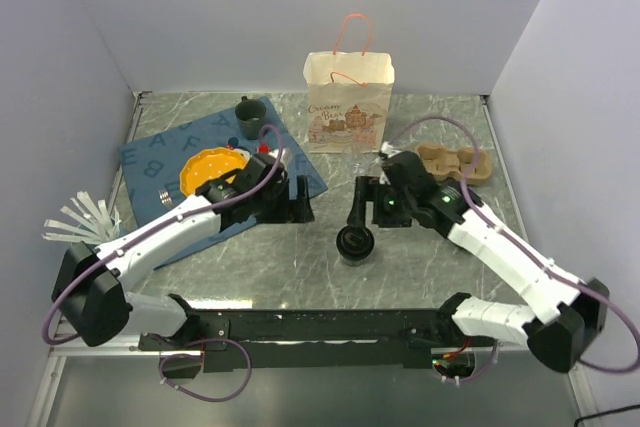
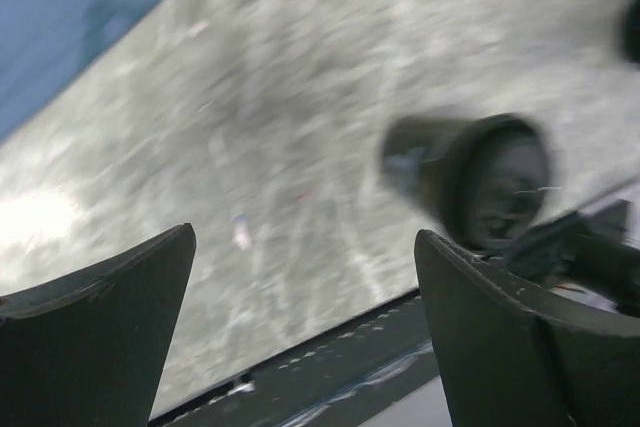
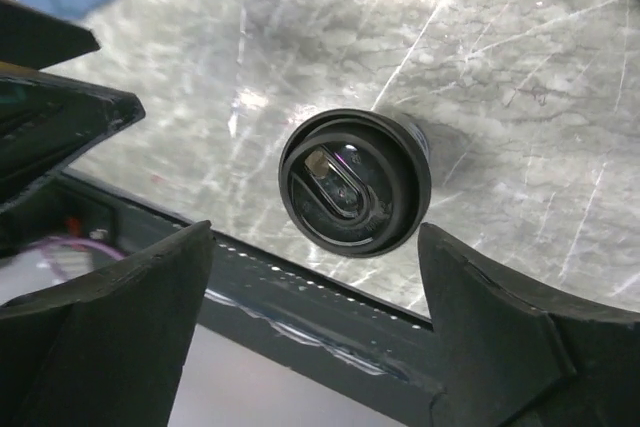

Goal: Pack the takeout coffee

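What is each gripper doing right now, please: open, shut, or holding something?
Left gripper: open, holding nothing.
Right gripper: open, holding nothing; the lidded cup stands unheld beyond it.

The table (image 1: 300, 267) is grey with pale marble veining. The mat (image 1: 150, 157) is blue with faint lettering. The plate (image 1: 208, 169) is orange and the mug (image 1: 249, 117) dark green. The paper bag (image 1: 348, 107) is cream with brown print and orange handles. The lidded cup (image 1: 354, 243) is black and the pulp tray (image 1: 455, 162) brown.
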You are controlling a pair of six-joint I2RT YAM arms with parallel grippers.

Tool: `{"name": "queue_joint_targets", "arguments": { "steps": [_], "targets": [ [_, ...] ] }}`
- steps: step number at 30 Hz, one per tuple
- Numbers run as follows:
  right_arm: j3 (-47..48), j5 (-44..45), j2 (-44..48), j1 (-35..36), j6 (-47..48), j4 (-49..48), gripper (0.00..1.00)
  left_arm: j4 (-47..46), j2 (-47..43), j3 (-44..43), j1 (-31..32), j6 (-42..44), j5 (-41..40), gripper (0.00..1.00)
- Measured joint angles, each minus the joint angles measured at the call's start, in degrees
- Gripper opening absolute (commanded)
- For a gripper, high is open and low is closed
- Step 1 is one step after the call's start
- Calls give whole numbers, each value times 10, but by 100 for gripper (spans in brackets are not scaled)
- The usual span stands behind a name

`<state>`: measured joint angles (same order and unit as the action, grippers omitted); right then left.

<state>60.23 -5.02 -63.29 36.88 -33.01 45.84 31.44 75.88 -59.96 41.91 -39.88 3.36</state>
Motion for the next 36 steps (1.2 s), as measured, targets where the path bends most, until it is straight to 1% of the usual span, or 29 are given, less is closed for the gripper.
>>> {"name": "queue_joint_targets", "arguments": {
  "steps": [4,10,16,26,29,36],
  "targets": [
    [40,39,-64,42,14,19,93,10,-37,75,-7,-20,-26,97],
    [75,77,-130,79,31,38,91,10,-86,130,-16,-38,-35,97],
    [92,108,-174,107,38,67,90,8,-112,139,-20,-39,-40,97],
    [90,115,-190,117,36,82,88,8,-113,139,-28,-38,-48,97],
    [83,114,-191,117,34,79,86,8,-114,139,-30,-37,-48,97],
    [66,112,-199,117,25,73,73,8,-117,139,-34,-33,-50,97]
  ]
}}
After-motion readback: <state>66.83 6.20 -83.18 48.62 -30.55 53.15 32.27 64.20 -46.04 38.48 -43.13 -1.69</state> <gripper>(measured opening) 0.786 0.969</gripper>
